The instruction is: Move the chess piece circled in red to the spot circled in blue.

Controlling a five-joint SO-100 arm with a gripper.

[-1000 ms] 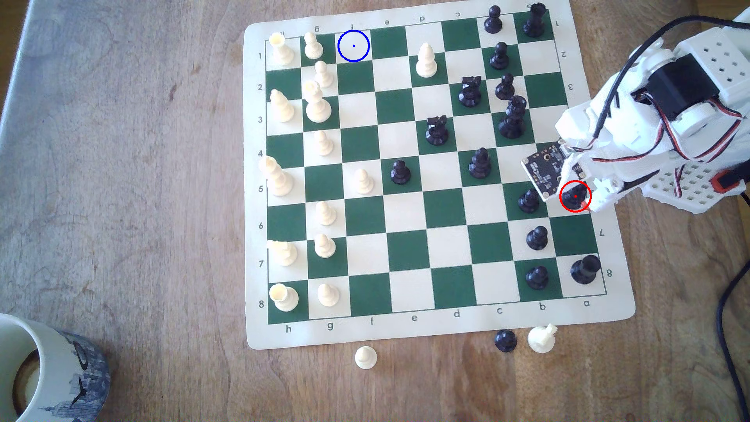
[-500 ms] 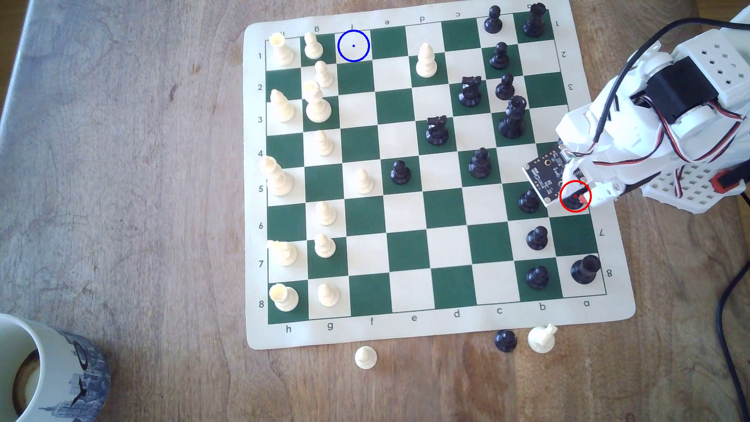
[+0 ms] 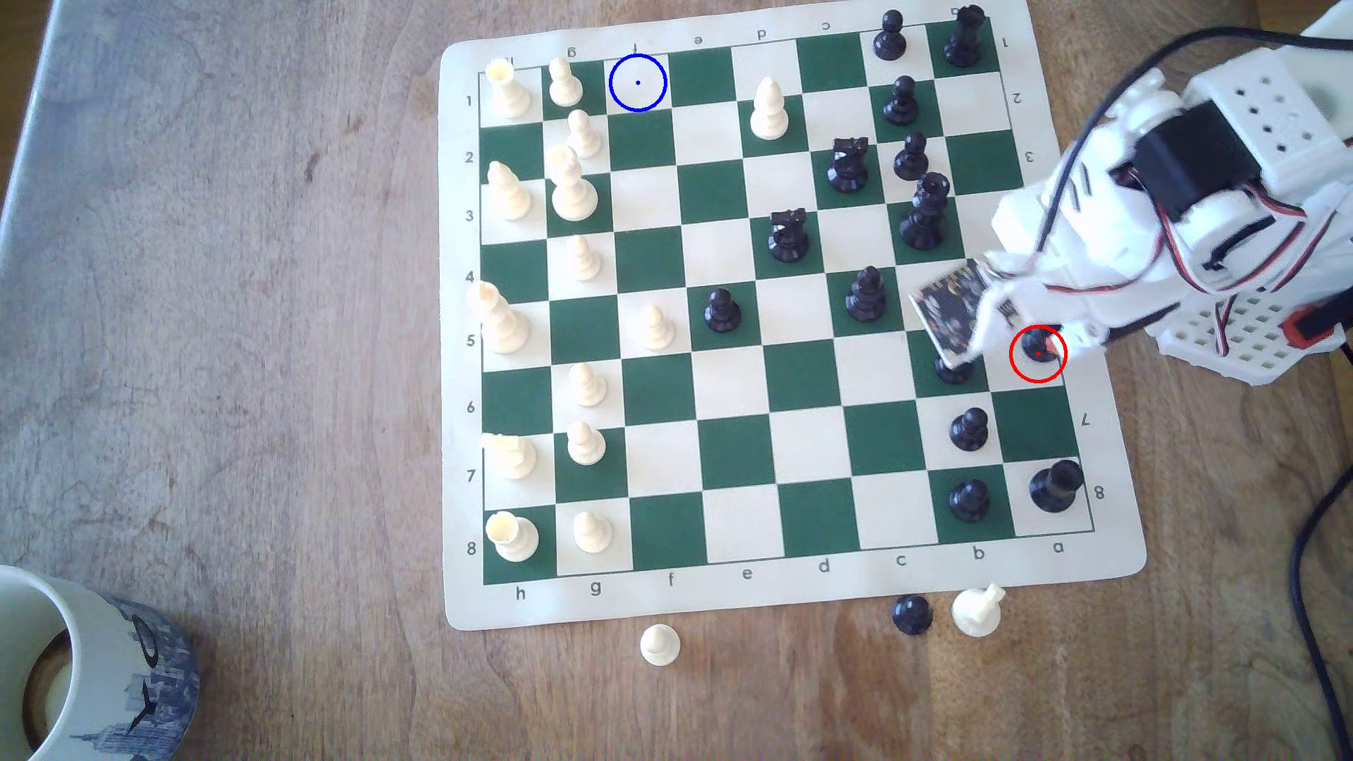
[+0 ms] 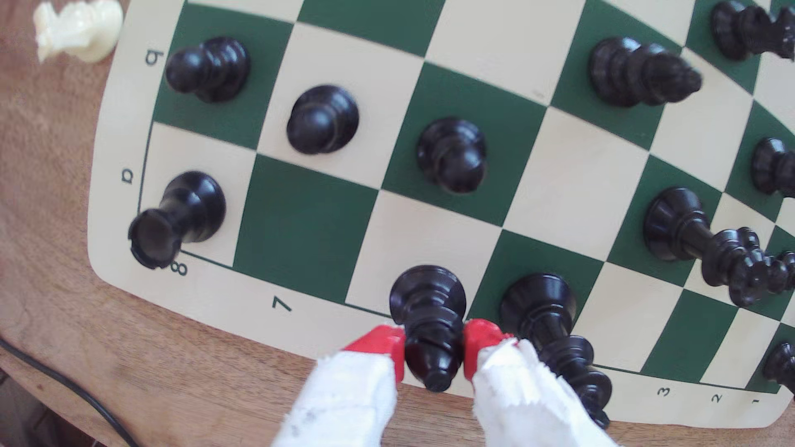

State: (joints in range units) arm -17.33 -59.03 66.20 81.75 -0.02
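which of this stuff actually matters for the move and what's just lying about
Part of the job:
- black bishop, circled red
- gripper, red tips closed on it
- blue-circled cream square

Lying about:
- mug
- white pawn, black pawn and white knight off the mat

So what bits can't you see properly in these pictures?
- The black bishop: in the exterior view the arm covers most of it; its top is hidden there.
- The black pawn beside it: half hidden by the circuit board.
- The mug: cut off by the exterior view's corner.
- In the wrist view, whether the bishop between the red fingers is off the mat: cannot tell.
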